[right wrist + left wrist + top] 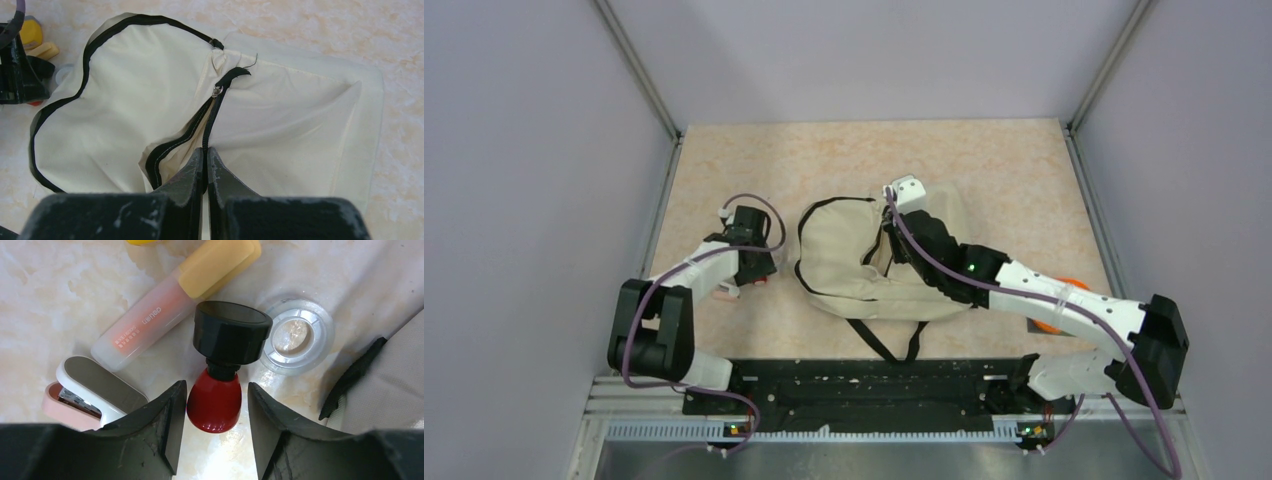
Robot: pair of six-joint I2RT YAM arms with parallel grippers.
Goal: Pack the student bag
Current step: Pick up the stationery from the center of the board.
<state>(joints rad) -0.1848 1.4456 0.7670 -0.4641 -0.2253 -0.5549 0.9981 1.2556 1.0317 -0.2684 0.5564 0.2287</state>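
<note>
Left wrist view: my left gripper (216, 392) is spread around a red stamp (223, 365) — glue stick (165, 310), stapler (90, 390) and tape roll (296, 336) lie beside it, all unpacked. I see the student bag (125, 100) mid-worktop toward the near edge, right gripper (205, 160) pinching its opening — packing seems barely begun.

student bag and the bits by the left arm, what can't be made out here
Inside of the student bag: right wrist view, the opening is only a narrow slit between folded fabric.
Yellow thing: left wrist view, cut off by the top edge.
Orange thing: top view, mostly under the right arm.
Stapler: left wrist view, its near end hidden behind the left jaws.
</note>
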